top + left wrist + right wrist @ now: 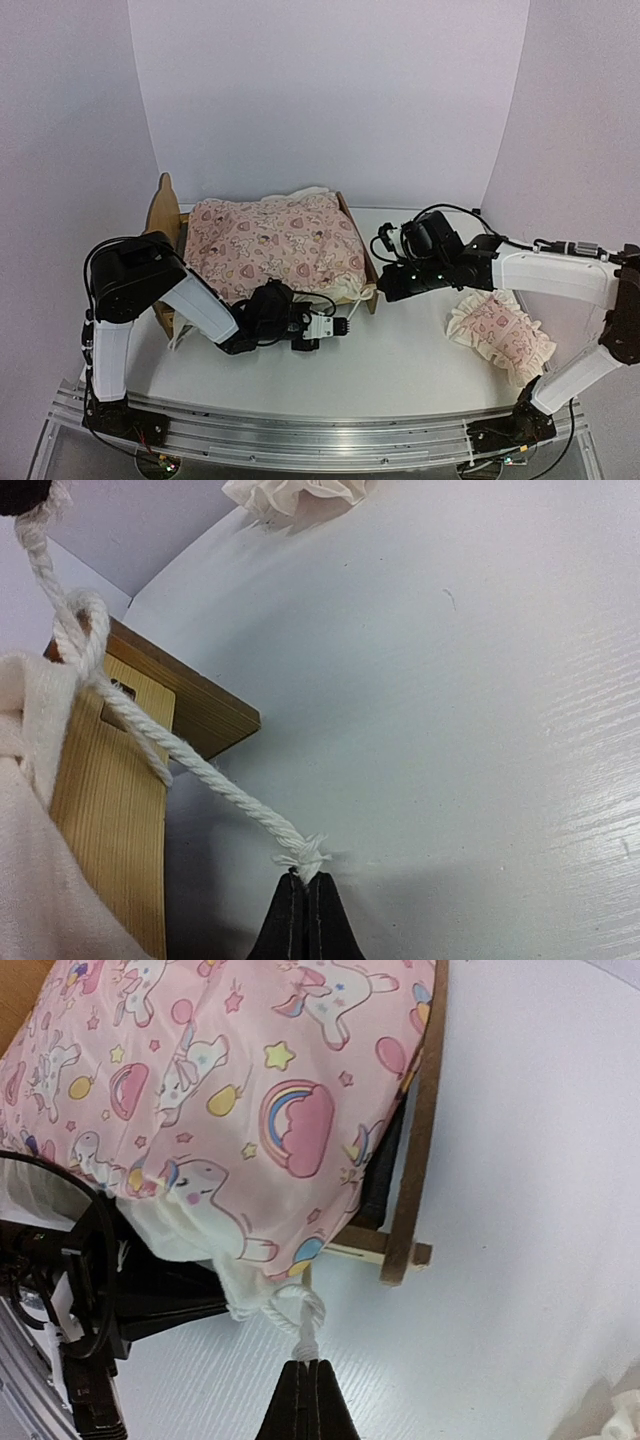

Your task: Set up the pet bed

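Observation:
The pet bed stands at the back left, its pale-wood frame filled by a pink printed quilt with a cream edge. From that edge, at the bed's foot corner, hangs a white twisted cord. My left gripper is shut on the cord's frayed end, low over the table in front of the bed. My right gripper is shut on the cord's other end, beyond the knotted loop, just off the foot corner. In the top view the two grippers, left and right, sit close together.
A ruffled pink pillow lies on the white table at the right, under my right arm; its frill shows in the left wrist view. Pale walls enclose the back and sides. A metal rail runs along the near edge.

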Action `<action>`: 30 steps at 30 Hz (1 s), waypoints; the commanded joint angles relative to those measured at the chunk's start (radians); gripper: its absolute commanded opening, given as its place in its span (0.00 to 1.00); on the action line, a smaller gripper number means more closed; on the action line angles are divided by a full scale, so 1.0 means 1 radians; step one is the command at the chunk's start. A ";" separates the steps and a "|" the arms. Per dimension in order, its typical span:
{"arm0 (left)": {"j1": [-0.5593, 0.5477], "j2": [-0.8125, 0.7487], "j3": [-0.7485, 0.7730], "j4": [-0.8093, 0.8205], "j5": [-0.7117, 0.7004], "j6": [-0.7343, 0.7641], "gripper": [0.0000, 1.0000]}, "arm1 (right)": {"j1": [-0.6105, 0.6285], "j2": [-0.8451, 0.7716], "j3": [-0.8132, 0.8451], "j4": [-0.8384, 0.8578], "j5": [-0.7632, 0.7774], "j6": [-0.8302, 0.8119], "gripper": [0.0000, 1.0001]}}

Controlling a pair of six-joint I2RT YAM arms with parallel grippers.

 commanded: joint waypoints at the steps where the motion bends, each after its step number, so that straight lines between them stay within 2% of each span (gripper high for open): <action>1: 0.013 -0.084 0.002 -0.152 0.005 -0.152 0.00 | -0.014 -0.038 0.106 -0.057 0.140 -0.102 0.00; 9: 0.013 -0.147 -0.023 -0.381 0.058 -0.203 0.00 | -0.062 0.029 0.241 -0.095 0.233 -0.226 0.00; 14: 0.014 -0.179 -0.048 -0.426 0.071 -0.216 0.00 | -0.076 0.073 0.312 -0.095 0.244 -0.256 0.00; 20: 0.014 -0.193 -0.069 -0.544 0.132 -0.181 0.00 | -0.080 0.103 0.318 -0.100 0.225 -0.241 0.00; 30: 0.003 -0.179 -0.085 -0.553 0.150 -0.138 0.00 | -0.122 0.020 0.230 -0.108 0.262 -0.186 0.00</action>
